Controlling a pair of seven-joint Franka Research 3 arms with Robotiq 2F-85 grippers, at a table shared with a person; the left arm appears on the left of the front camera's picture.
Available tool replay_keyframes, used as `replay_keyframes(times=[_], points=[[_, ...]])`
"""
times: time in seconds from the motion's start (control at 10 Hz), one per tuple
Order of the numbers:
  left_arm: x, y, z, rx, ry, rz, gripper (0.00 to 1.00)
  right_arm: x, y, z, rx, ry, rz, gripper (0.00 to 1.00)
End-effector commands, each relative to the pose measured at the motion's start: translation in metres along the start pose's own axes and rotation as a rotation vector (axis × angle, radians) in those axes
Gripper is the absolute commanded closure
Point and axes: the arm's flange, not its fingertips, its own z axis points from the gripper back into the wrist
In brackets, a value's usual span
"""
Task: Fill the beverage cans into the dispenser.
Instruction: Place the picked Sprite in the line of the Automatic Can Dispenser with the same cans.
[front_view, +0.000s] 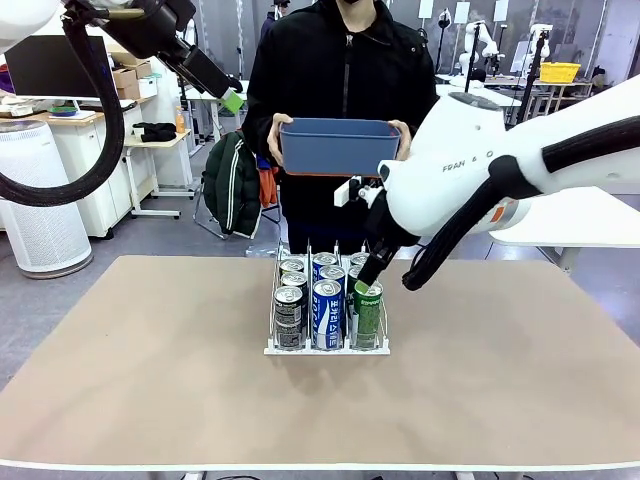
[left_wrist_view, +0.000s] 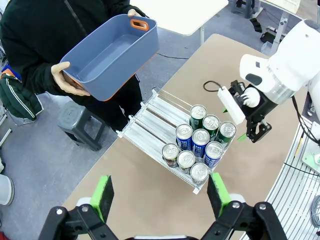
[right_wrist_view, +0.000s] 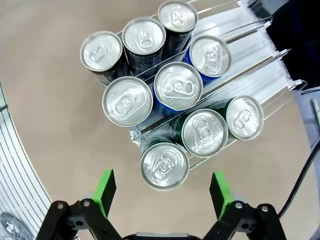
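The dispenser (front_view: 272, 348) stands mid-table with three lanes, each holding three beverage cans: black-grey on the left (front_view: 289, 315), blue in the middle (front_view: 327, 312), green on the right (front_view: 368, 312). My right gripper (front_view: 366, 280) hangs open just above the front green can (right_wrist_view: 164, 165), whose silver top lies between my green pads (right_wrist_view: 105, 186) without touching them. My left gripper (front_view: 232, 100) is raised high at the far left, open and empty, with its pads (left_wrist_view: 103, 195) spread wide. From up there I look down on the rack (left_wrist_view: 150, 125), the cans (left_wrist_view: 200, 145) and the right gripper (left_wrist_view: 250, 136).
A person stands at the far edge of the table and holds an empty blue tub (front_view: 338, 146) with both hands above the rack's back end. Bare tan tabletop (front_view: 150, 370) spreads on both sides of the rack. The rear halves of the lanes (left_wrist_view: 155, 112) hold no cans.
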Motion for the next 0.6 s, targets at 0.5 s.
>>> replay_keyframes(times=[0.5], points=[[0.000,0.001,0.000,0.002,0.001,0.000,0.00,-0.014,0.002,0.028,-0.014,-0.039,-0.018,0.00]])
